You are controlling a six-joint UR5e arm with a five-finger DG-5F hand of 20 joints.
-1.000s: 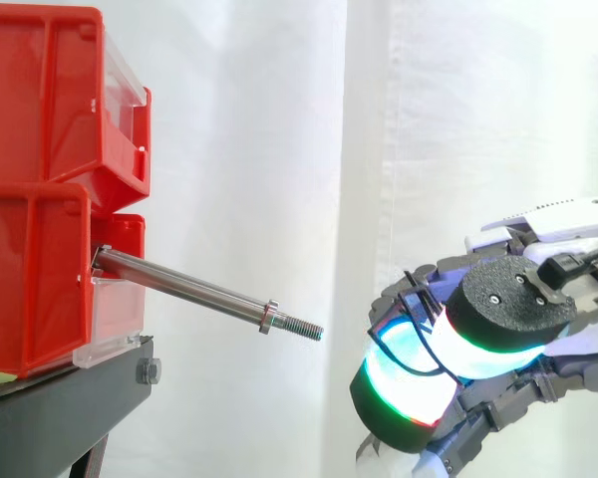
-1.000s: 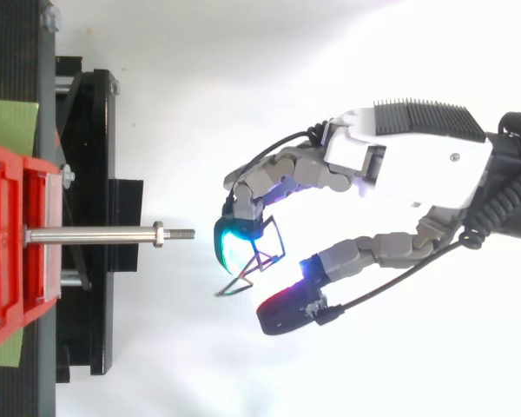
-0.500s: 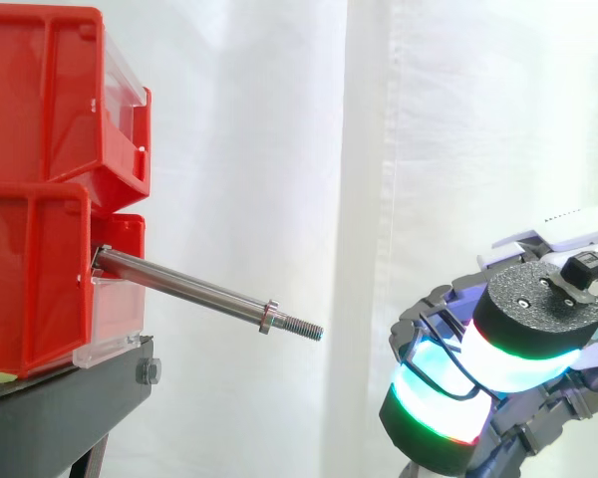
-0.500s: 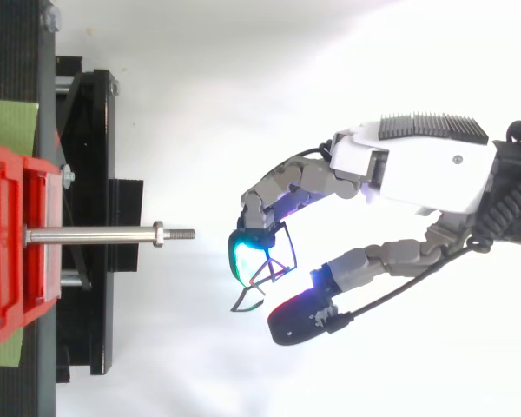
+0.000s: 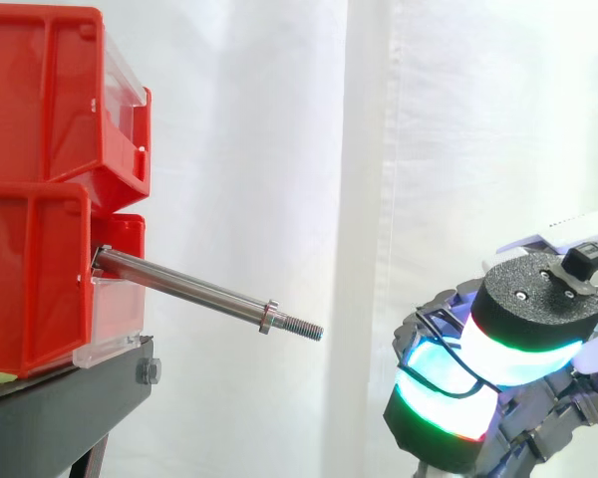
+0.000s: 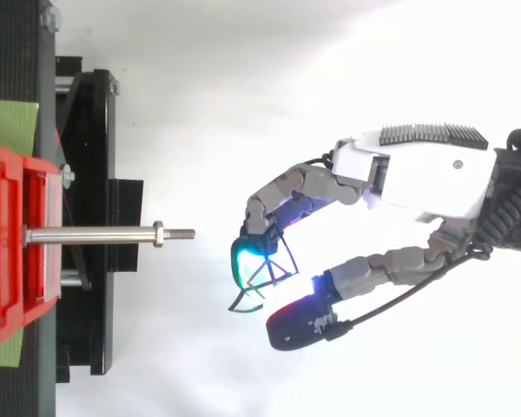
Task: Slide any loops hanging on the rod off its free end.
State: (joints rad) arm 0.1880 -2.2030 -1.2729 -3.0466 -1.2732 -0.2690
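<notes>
The steel rod [image 5: 194, 291] sticks out of the lower red bin [image 5: 30, 279] and slopes down to the right to its threaded free end [image 5: 305, 328]. Nothing hangs on the rod [image 6: 95, 234]. My hand [image 6: 425, 169] is to the right of the free end and a little below it, apart from the rod. Its curled fingers and thumb hold a thin black loop [image 6: 259, 280] at the cyan-glowing fingertip [image 6: 243, 258], with the red-glowing thumb pad [image 6: 295, 320] just beyond. In the side view the hand [image 5: 533, 319] is low at the right edge.
Two red bins are stacked on a black stand [image 5: 60, 408] at the left, the upper bin [image 5: 40, 100] overhanging the rod's root. A green strip [image 6: 9, 126] lies on the stand under the bins. The white curtain backs the open space between rod tip and hand.
The hand has drawn back to the right and sunk slightly, carrying the black loop farther from the rod's free end. The rod and bins have not moved.
</notes>
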